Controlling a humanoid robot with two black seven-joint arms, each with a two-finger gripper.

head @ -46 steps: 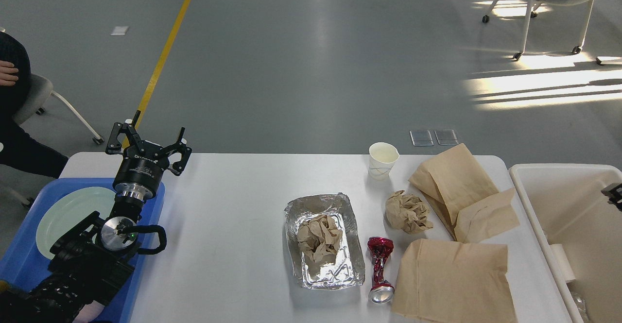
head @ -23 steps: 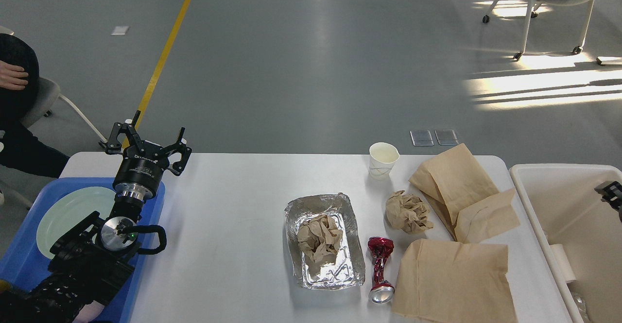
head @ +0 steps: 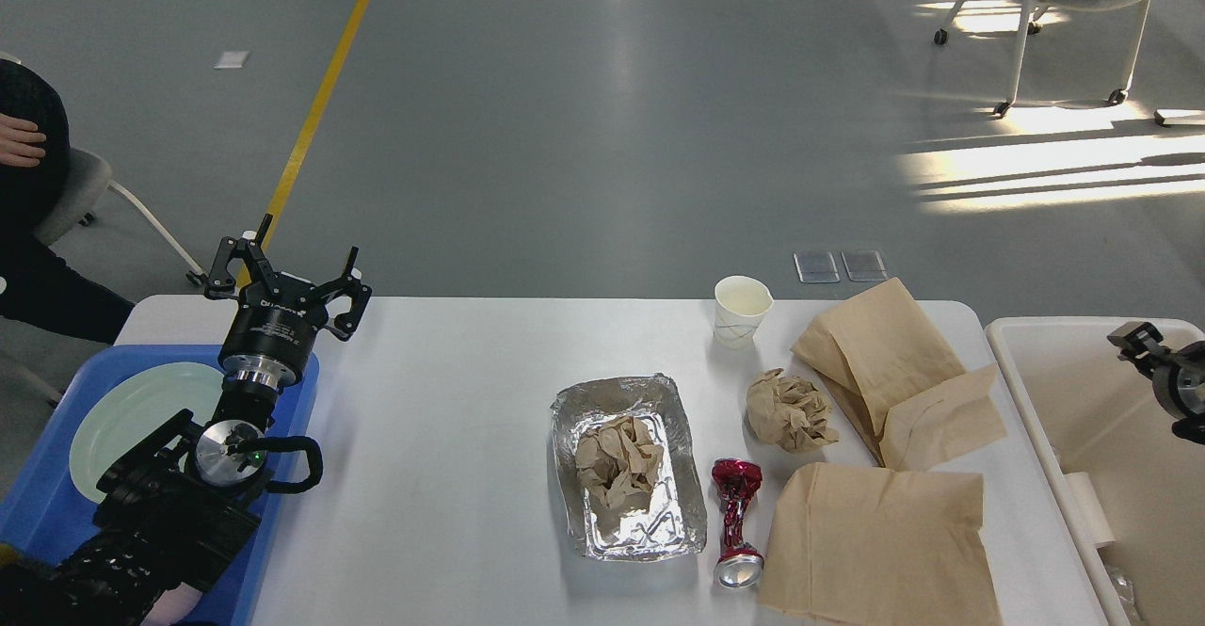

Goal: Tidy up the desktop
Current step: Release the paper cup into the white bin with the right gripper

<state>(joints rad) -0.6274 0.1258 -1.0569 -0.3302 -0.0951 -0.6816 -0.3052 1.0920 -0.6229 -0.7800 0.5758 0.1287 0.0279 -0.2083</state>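
The white desktop [head: 452, 419] carries litter: a foil tray [head: 682, 513] holding crumpled brown paper [head: 617, 461], a crushed red can [head: 737, 521], a crumpled paper ball [head: 789, 409], a white paper cup [head: 741, 310] and two brown paper bags [head: 885, 362] [head: 880, 541]. My left gripper [head: 287, 273] is open and empty, raised over the desktop's back left, by the blue tray's far corner. My right gripper [head: 1134, 336] shows only partly at the right edge, over the white bin; its fingers cannot be told apart.
A blue tray [head: 38, 513] with a pale green plate [head: 132, 414] sits at the left under my left arm. A white bin [head: 1092, 400] stands off the desktop's right end. A seated person [head: 28, 231] is at the far left.
My right arm has come further into view from the right edge, moving left over the white bin. My left arm has not moved. The litter has not moved.
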